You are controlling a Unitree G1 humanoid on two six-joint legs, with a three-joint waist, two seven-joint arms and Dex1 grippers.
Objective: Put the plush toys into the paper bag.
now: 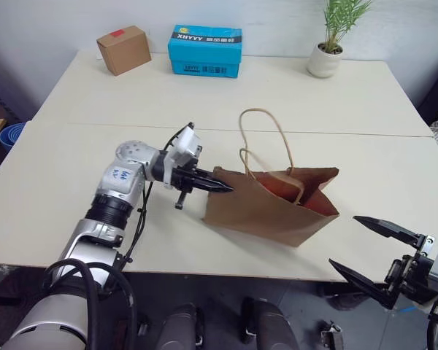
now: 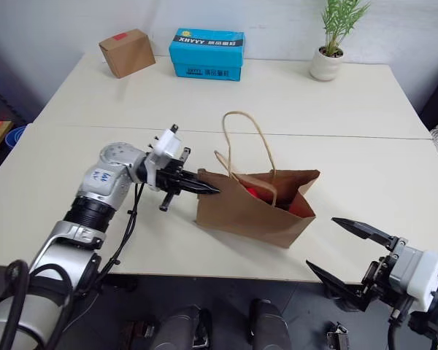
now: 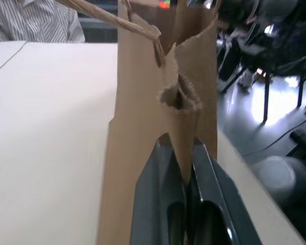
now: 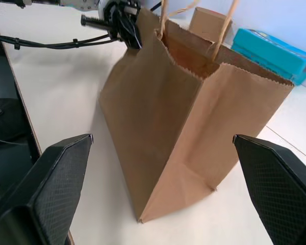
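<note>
Right gripper (image 1: 376,259) nearest the camera, off the table's front edge, fingers spread wide, empty. Paper bag (image 1: 266,204) stands near the front of the table (image 1: 73,182), just ahead of that gripper, mouth up, cord handles (image 1: 266,138) looped above it. Left gripper (image 1: 219,186) is clamped on the bag's top rim at its left end; the left wrist view shows both fingers pinching the paper fold. Inside the bag, something red-orange (image 2: 254,192) sits low against the wall (looks like the plush toys, can't separate the two). No toy lying loose on the table. Judgement: loading looks done or nearly done; what's left is at most releasing the bag. Far edge: cardboard box (image 1: 124,49), blue box (image 1: 205,50), potted plant (image 1: 328,44), untouched.
</note>
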